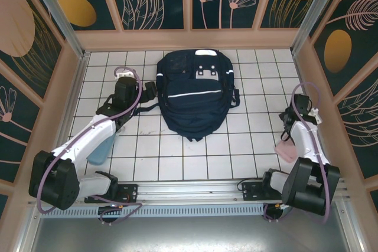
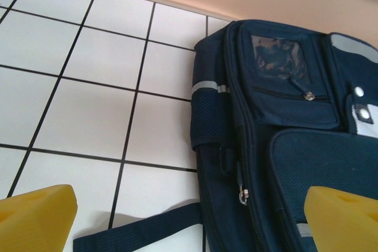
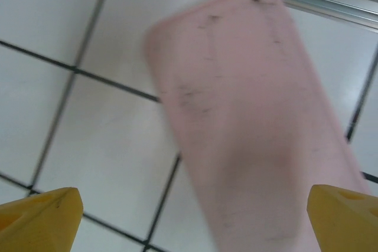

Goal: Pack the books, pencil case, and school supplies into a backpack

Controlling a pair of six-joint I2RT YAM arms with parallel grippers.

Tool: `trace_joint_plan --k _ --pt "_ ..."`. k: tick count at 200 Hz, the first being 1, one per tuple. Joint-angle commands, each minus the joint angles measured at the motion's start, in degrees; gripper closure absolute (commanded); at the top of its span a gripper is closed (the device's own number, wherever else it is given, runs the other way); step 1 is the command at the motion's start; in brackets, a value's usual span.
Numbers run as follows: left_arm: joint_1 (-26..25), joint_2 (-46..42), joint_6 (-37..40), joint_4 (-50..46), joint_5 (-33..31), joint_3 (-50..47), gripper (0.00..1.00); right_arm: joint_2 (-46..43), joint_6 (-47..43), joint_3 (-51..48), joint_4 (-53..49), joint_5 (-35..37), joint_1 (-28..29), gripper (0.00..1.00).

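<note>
Right wrist view puts the pink pencil case (image 3: 254, 134) flat on the tiles (image 3: 112, 146) under our right gripper (image 3: 192, 219), fingers spread wide and empty. We judge the case light and smooth, best pinched across its narrow width. Our left gripper (image 2: 189, 216), also spread, hovers beside the backpack (image 2: 283, 146), which looks soft, floppy and zipped; its strap (image 2: 136, 237) trails nearby.
</note>
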Motion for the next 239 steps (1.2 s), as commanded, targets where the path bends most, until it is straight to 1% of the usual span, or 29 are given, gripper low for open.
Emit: trace_joint_plan --k 1,22,57,92,113,146,166,192,211,227,239 --pt "-0.04 0.15 0.20 -1.25 2.42 2.20 0.01 1.36 -1.63 -1.47 1.97 -0.15 -1.10 0.02" --pt "-0.06 0.72 0.80 -1.68 3.72 2.96 0.01 3.05 -2.61 -2.19 3.22 -0.92 -1.37 0.02" --pt "-0.06 1.27 1.18 -2.13 4.67 3.87 0.01 6.88 -4.49 -3.70 7.17 -8.41 -1.21 0.04" --pt "-0.06 1.86 1.87 -2.55 7.71 4.99 0.02 10.21 -5.68 -3.99 9.35 -13.60 -0.50 0.05" --pt "-0.06 2.36 2.19 -3.18 9.50 6.07 0.02 10.87 -4.36 -4.07 10.14 -15.62 2.52 0.06" --pt "-0.09 3.30 2.10 -3.19 11.90 7.18 0.02 11.80 -1.17 -2.31 10.02 -14.74 11.96 0.06" --pt "-0.07 3.92 1.95 -3.02 13.14 7.26 0.01 14.30 -0.02 -0.71 9.78 -14.23 17.77 0.07" --pt "-0.14 4.43 1.54 -2.95 14.21 7.23 0.02 17.08 1.86 0.36 8.49 -13.60 23.73 0.09" --pt "-0.15 4.43 1.11 -2.64 15.03 7.20 0.02 14.13 2.40 1.77 7.06 -12.85 25.53 0.09" --pt "-0.15 4.61 0.91 -2.57 16.10 8.03 0.01 9.64 1.70 3.97 5.05 -11.69 25.67 0.09" --pt "-0.15 4.71 0.83 -2.58 17.24 9.02 0.01 6.54 1.20 5.89 3.12 -9.23 25.00 0.09"
